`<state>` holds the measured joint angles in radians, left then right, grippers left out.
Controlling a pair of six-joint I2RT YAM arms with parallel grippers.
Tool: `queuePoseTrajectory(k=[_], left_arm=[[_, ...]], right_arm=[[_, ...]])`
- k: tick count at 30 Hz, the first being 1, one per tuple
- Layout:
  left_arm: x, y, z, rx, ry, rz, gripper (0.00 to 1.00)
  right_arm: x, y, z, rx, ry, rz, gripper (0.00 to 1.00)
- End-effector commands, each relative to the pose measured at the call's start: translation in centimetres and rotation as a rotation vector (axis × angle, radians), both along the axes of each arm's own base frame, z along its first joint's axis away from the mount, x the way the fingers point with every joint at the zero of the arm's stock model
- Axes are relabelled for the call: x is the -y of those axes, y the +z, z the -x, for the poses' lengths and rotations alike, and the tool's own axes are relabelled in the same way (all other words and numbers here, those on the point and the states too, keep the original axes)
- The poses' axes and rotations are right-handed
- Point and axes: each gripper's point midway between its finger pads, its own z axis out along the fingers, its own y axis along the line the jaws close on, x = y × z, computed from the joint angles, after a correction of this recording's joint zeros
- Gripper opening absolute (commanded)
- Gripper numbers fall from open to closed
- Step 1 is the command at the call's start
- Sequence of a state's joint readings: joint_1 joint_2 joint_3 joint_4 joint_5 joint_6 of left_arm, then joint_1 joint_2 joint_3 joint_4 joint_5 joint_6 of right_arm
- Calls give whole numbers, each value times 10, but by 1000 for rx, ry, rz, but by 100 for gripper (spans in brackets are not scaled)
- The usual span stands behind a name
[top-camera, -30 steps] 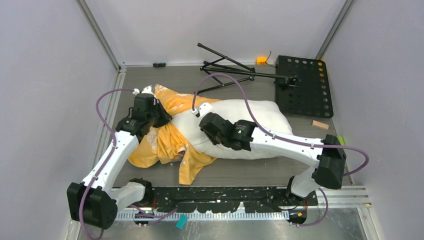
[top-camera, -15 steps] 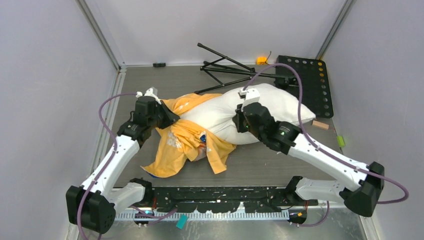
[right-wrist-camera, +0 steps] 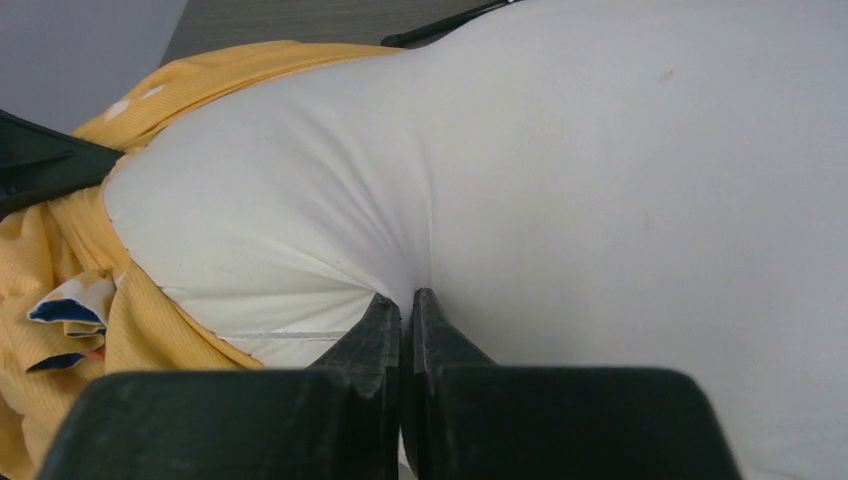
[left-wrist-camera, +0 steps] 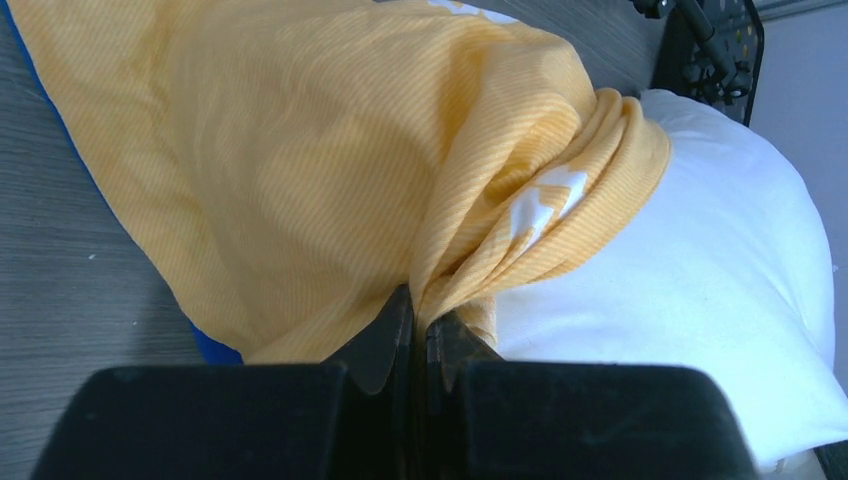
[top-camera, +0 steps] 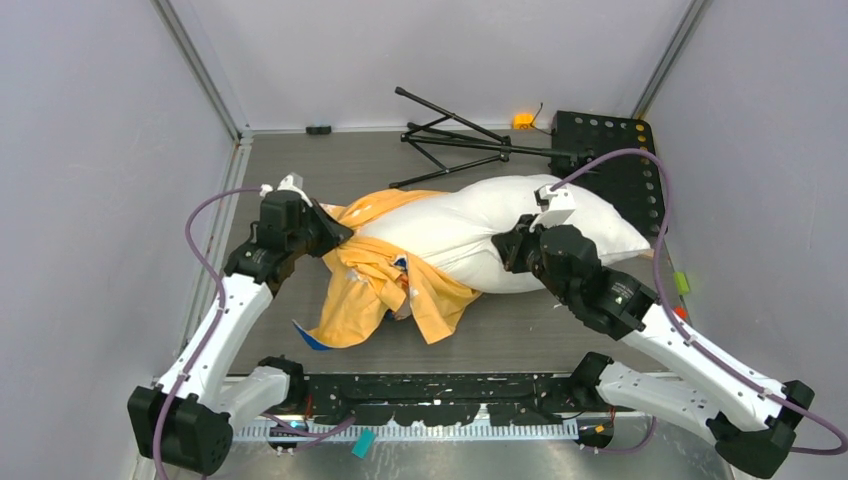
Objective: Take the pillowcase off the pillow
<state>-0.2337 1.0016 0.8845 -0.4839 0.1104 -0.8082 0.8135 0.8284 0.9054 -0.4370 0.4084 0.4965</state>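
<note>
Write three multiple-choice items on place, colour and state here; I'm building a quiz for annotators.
1. Where is the pillowcase bunched? A. at the pillow's end by the left gripper; B. at its opposite end; C. over all of it.
2. The pillowcase is mainly: A. green; B. orange-yellow; C. grey.
3. The right gripper is: A. open above the pillow; B. shut on the pillowcase; C. shut on the pillow.
Answers: 1 A, most of the white pillow lies bare; 2 B, the left wrist view shows it; 3 C, it pinches white fabric.
</note>
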Motion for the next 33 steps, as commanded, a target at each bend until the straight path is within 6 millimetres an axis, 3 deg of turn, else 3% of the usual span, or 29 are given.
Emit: queuePoseTrajectory(k=[1,3,5,7,8,11,13,17,22,25,27,30,33], left_arm=[[-108,-5,-10,-27,356,-312,0],[-78,10,-25,36,169,-267,1],[-43,26,-31,53,-39,-198,10],[-18,39,-30,23,-171,-176,29],[-10,41,-23,-12,-215,-202,46],[6,64,-14,30,-249,-320,72],[13,81,-5,68,-239,-355,98],[32,114,15,130,-259,-281,100],[74,132,50,173,-363,-208,100],[94,113,66,135,-407,-222,100],[93,87,65,90,-362,-283,100],[76,53,52,40,-217,-349,100],[42,35,36,49,-13,-458,100]], right_arm=[[94,51,-19,182,-412,17,0],[70,46,-24,148,-309,21,0],[40,39,-30,100,-190,29,0],[4,27,-37,23,-61,49,0],[-12,18,-39,-28,-1,62,0],[-54,-7,-50,-156,111,61,0],[-79,-21,-58,-213,147,16,0],[-112,-29,-65,-257,213,-80,0],[-124,-34,-71,-268,235,-76,0],[-126,-35,-72,-265,240,-73,0],[-126,-33,-72,-259,241,-80,0],[-124,-27,-72,-238,220,-105,0],[-121,-25,-70,-227,211,-123,0]])
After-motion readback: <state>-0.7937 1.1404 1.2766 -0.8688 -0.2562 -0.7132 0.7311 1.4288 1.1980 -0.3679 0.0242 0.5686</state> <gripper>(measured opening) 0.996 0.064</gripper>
